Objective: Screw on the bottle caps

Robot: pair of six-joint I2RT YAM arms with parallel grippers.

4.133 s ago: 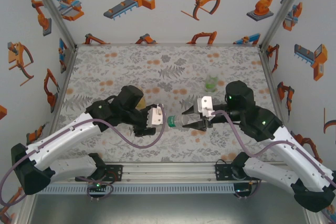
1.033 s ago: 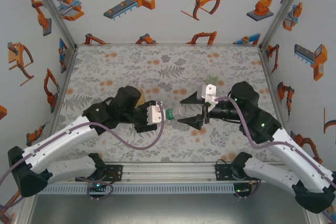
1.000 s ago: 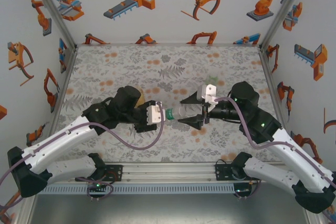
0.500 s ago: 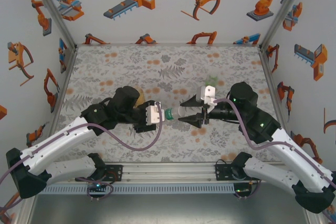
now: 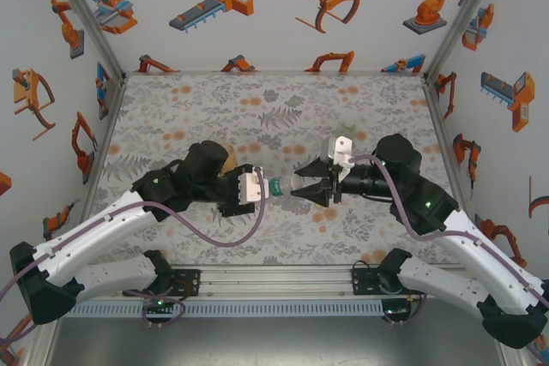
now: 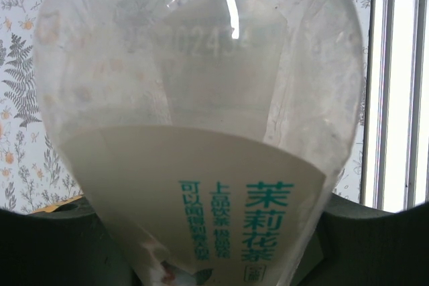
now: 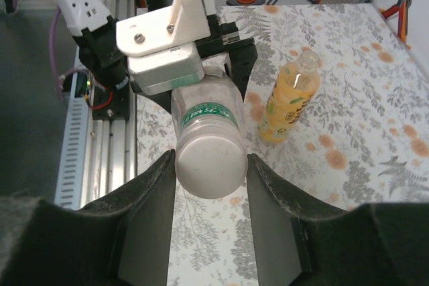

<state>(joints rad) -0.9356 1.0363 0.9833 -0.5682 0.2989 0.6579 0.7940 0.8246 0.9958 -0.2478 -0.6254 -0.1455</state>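
Note:
My left gripper (image 5: 267,187) is shut on a slim clear bottle (image 5: 282,185) with a green-lettered label and holds it tilted above the table. The bottle's body (image 6: 201,165) lies between the dark fingers in the left wrist view. Its white cap (image 7: 210,164) points at my right gripper (image 5: 310,183), whose two fingers press on both sides of the cap. The tall bottle of amber-yellow liquid (image 7: 290,98) stands on the table beyond, partly hidden behind my left arm in the top view (image 5: 230,158). The short green bottle (image 5: 345,133) stands behind my right gripper.
The floral table cover (image 5: 274,105) stretches to the back wall. An aluminium rail (image 5: 274,285) runs along the near edge by the arm bases. Patterned walls close in the left, right and back sides.
My right gripper's jaws have closed in from wide open onto the cap. The left arm has raised the bottle slightly.

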